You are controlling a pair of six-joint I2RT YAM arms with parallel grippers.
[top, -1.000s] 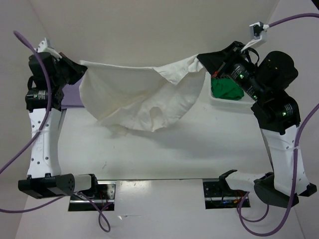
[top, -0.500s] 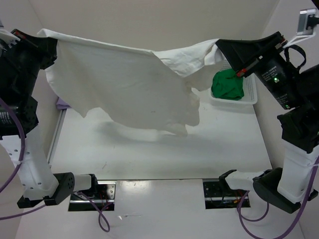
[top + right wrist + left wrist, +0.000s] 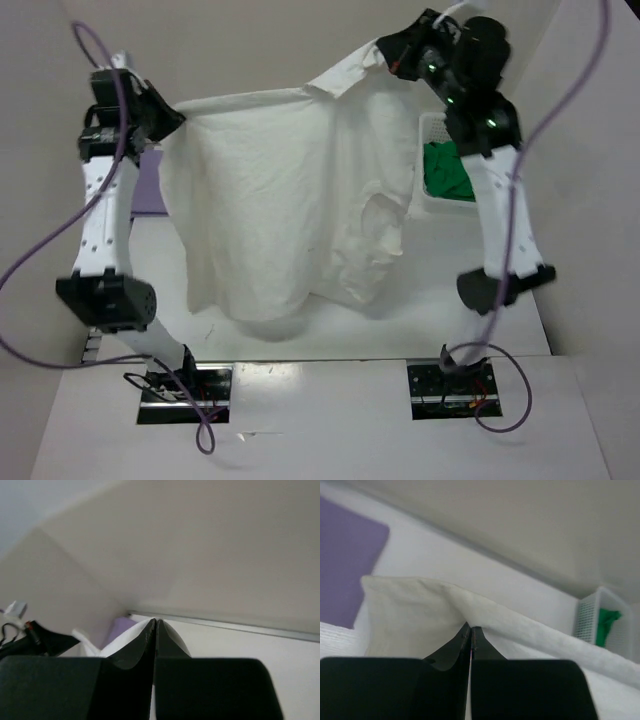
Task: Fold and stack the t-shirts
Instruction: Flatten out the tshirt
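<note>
Left gripper (image 3: 166,124): It is up high on the left side. Its 2 fingers are squeezed tight together, and they pinch the top edge of the off-white shirt (image 3: 285,215). The left wrist view shows the cloth caught right at the tips (image 3: 470,630).

Right gripper (image 3: 392,56): It is up high at the back right. Its 2 fingers are squeezed tight too, and they pinch the other top corner of the off-white shirt.

Off-white shirt: It hangs in the air between the 2 grippers like a sheet on a line. The top edge runs from one gripper to the other, and the right end is higher than the left end. The rest hangs down over the middle of the table (image 3: 430,305). The right side is bunched and wrinkly. I cannot tell if the bottom edge touches the table.

Green shirt (image 3: 447,172): It sits all scrunched up inside the white basket (image 3: 431,127).

White basket: It stands at the back right of the table, beside the right arm.

Purple shirt (image 3: 147,186): It lies flat on the table at the back left. The left arm and the hanging shirt hide part of it.

Purple cables (image 3: 45,255): They loop out from both arms.
</note>
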